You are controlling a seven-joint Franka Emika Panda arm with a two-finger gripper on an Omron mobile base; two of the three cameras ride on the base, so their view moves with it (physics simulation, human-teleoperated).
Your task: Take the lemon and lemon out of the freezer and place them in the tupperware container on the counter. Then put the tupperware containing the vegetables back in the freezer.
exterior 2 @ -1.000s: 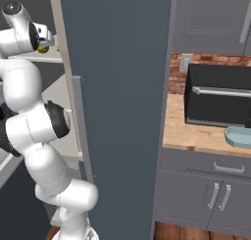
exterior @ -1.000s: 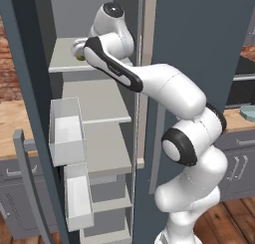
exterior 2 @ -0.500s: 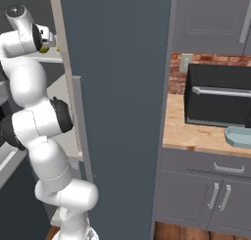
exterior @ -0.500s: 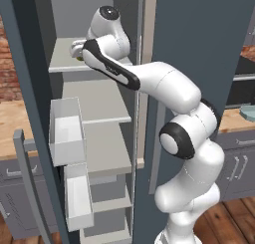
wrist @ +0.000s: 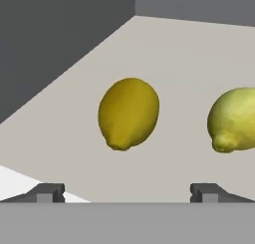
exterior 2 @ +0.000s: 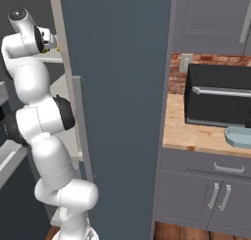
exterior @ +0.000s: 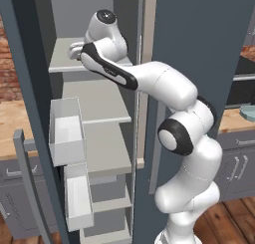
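- Gripper [wrist: 127,193] spread wide, holding nothing, aimed at the duller lemon [wrist: 129,113] on the freezer shelf [wrist: 164,54].
- Brighter lemon [wrist: 234,119] alongside, apart, nearer one shelf edge.
- Advance straight, centre the duller fruit between the fingertips, close gently to avoid rolling it.

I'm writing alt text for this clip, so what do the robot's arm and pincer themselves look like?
The arm is glossy white, built of rounded, bulbous segments with dark charcoal joint rings and round dark caps at the elbow and wrist. A dark band runs along the forearm. No loose cables or legible lettering can be made out. The pincer ends in two small dark grey, blocky finger tips, set wide apart.
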